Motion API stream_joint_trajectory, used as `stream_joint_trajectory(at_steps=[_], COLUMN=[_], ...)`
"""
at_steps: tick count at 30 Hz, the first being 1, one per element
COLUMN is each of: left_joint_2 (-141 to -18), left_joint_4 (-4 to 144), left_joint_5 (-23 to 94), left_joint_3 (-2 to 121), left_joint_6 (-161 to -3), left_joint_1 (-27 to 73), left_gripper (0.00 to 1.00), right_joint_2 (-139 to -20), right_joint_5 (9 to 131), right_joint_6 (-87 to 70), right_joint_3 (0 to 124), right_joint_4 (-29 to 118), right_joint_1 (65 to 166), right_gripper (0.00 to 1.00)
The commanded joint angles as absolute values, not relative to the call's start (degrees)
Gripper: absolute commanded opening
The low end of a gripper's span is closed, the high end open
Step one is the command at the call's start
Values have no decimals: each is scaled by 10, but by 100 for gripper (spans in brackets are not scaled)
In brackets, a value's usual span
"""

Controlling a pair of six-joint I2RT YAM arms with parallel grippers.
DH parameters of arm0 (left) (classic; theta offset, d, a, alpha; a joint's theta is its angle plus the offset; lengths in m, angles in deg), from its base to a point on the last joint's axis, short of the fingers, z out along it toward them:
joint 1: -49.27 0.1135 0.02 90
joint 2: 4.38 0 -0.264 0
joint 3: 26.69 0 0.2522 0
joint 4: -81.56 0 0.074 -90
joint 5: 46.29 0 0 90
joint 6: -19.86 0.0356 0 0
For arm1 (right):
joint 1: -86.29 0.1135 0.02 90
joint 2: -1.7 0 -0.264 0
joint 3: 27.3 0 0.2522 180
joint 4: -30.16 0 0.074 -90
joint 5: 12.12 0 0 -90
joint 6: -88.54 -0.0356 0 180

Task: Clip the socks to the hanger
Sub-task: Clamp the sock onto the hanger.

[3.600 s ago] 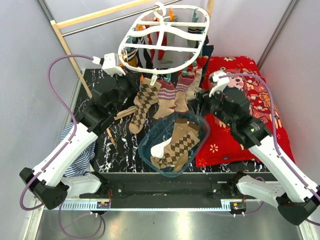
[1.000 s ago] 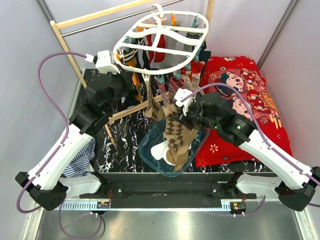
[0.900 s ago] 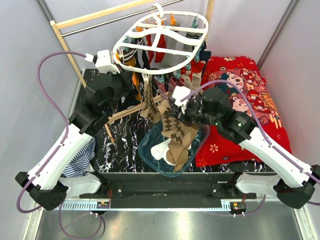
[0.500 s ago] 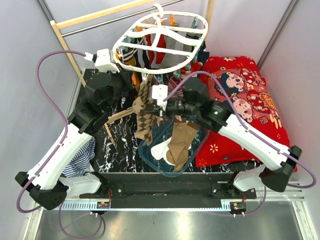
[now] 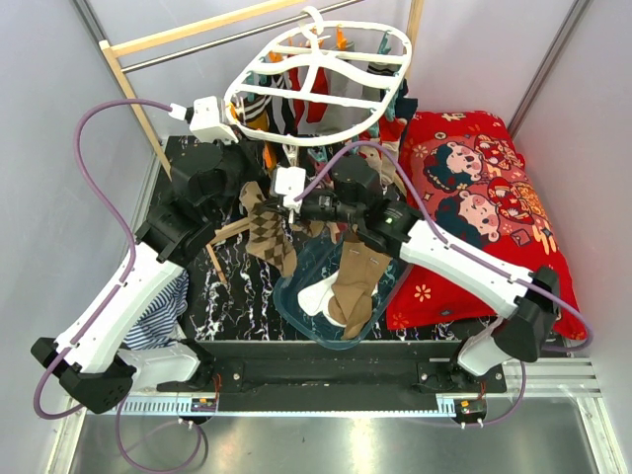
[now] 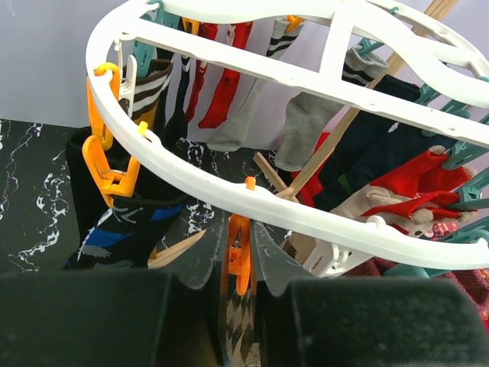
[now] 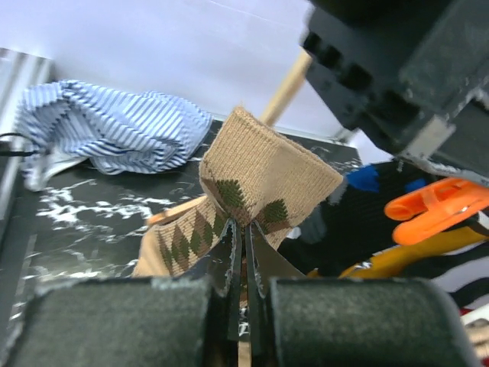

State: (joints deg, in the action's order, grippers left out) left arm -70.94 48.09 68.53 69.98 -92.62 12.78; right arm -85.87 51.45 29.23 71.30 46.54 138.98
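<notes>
The white oval hanger [image 5: 296, 141] hangs at the back, with several socks clipped round it. My left gripper [image 5: 259, 181] is at its near-left rim [image 6: 306, 218], shut on an orange clip [image 6: 238, 256] that dangles from the rim. My right gripper [image 5: 269, 207] is shut on the cuff of a tan argyle sock [image 5: 269, 237], which hangs just beneath the left gripper. In the right wrist view the sock [image 7: 263, 180] folds over the closed jaws [image 7: 246, 245]. In the left wrist view its diamond pattern [image 6: 241, 329] shows right under the clip.
A clear bluish tub [image 5: 292, 301] at the front middle holds more socks [image 5: 355, 276]. A red cartoon cushion [image 5: 474, 197] lies on the right. A blue-white striped cloth [image 5: 158, 316] hangs off the left edge. The wooden rack [image 5: 128, 84] stands behind the hanger.
My right arm has swung left, carrying the argyle sock out over the tub to just below the left gripper. The left gripper has kept its hold at the hanger rim.
</notes>
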Motion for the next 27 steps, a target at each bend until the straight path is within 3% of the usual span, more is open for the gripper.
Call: stream_joint_trajectory(at_steps=[1, 27], left_joint_2=[-696, -693], left_joint_4=[506, 504], left_joint_5=[681, 670], left_joint_3=[721, 719], left_joint_6=[-930, -933], left_joint_1=[127, 127], left_gripper=[0, 0], right_joint_2=[-874, -862], right_joint_5=[569, 578], right_joint_6=[299, 268], right_joint_3=[699, 657], right_joint_4=[365, 301], right_joint_1=[1373, 1323], right_gripper=[0, 0])
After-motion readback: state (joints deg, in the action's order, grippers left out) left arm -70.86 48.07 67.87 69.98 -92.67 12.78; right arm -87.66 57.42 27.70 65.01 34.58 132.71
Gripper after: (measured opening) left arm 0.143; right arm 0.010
